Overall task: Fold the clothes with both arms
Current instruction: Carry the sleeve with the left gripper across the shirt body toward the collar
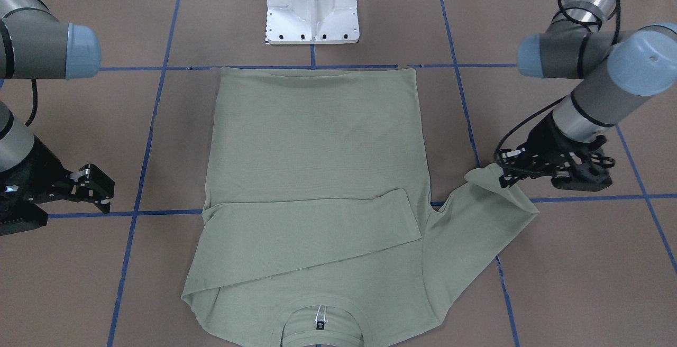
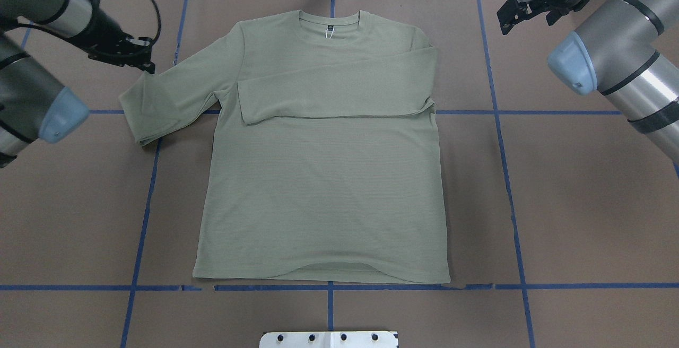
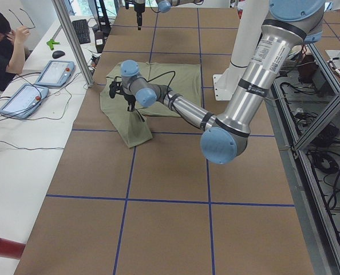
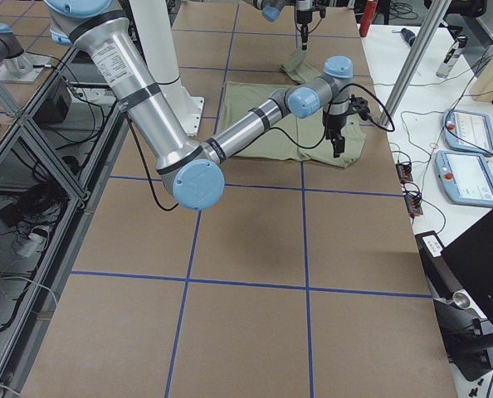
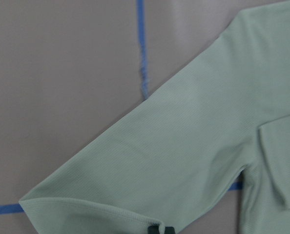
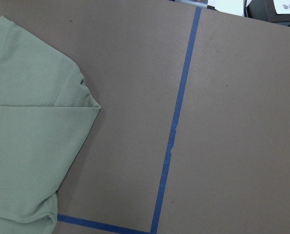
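The pale sage-green shirt (image 2: 318,194) lies flat, front up, collar and dark tag (image 2: 329,29) at the far side from me. One sleeve (image 2: 339,93) is folded across the chest. The other sleeve (image 2: 159,98) stretches out on my left, its cuff end doubled over. My left gripper (image 1: 502,177) is at that cuff; in the left wrist view its fingertips (image 5: 159,230) are closed on the cuff edge. My right gripper (image 1: 103,193) is open and empty over bare table, well clear of the shirt's other side (image 1: 211,140).
The white pedestal (image 1: 312,8) stands just past the shirt's hem. Blue tape lines (image 2: 506,178) cross the brown table. An operator (image 3: 1,46) and teach pendants (image 3: 52,71) are at a side desk beyond the table's far edge.
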{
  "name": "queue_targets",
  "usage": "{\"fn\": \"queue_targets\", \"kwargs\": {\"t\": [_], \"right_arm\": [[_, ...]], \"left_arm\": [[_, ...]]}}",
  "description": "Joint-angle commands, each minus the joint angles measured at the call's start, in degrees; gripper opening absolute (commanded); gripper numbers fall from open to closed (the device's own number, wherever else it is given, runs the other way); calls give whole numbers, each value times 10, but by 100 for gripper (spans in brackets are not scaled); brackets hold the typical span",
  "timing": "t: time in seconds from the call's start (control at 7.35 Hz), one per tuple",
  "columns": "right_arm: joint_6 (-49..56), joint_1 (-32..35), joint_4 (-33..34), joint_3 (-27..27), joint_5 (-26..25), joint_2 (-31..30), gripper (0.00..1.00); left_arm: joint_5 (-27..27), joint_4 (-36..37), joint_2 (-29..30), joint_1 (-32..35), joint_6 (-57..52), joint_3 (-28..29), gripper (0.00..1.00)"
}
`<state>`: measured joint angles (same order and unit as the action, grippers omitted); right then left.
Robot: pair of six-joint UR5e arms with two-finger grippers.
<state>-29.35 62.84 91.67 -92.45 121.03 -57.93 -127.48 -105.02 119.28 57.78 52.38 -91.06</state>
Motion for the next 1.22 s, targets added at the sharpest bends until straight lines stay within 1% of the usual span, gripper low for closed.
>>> {"fn": "queue_targets", "kwargs": {"t": [0.0, 0.14, 0.27, 0.41, 0.54, 0.68, 0.82, 0.95, 1.09], "right_arm": [[0, 0, 1, 1, 0, 0, 100], [0, 0, 1, 1, 0, 0, 100], [0, 0, 1, 1, 0, 0, 100], [0, 0, 1, 2, 0, 0, 100], [-1, 0, 1, 2, 0, 0, 100], [-1, 1, 1, 2, 0, 0, 100], [-1, 1, 1, 3, 0, 0, 100], [-1, 1, 1, 2, 0, 0, 100], [-1, 1, 1, 3, 0, 0, 100]], "left_arm": [[10, 64, 138, -21, 71, 38, 0], [10, 65, 217, -29, 106, 104, 0], [13, 61, 293, -51, 125, 185, 0], [33, 49, 333, -74, 127, 231, 0], [34, 8, 347, -86, 129, 262, 0], [41, -31, 371, -106, 155, 311, 0], [77, -78, 384, -135, 167, 341, 0], [91, -128, 384, -155, 168, 359, 0], [93, -183, 384, -172, 169, 380, 0]]}}
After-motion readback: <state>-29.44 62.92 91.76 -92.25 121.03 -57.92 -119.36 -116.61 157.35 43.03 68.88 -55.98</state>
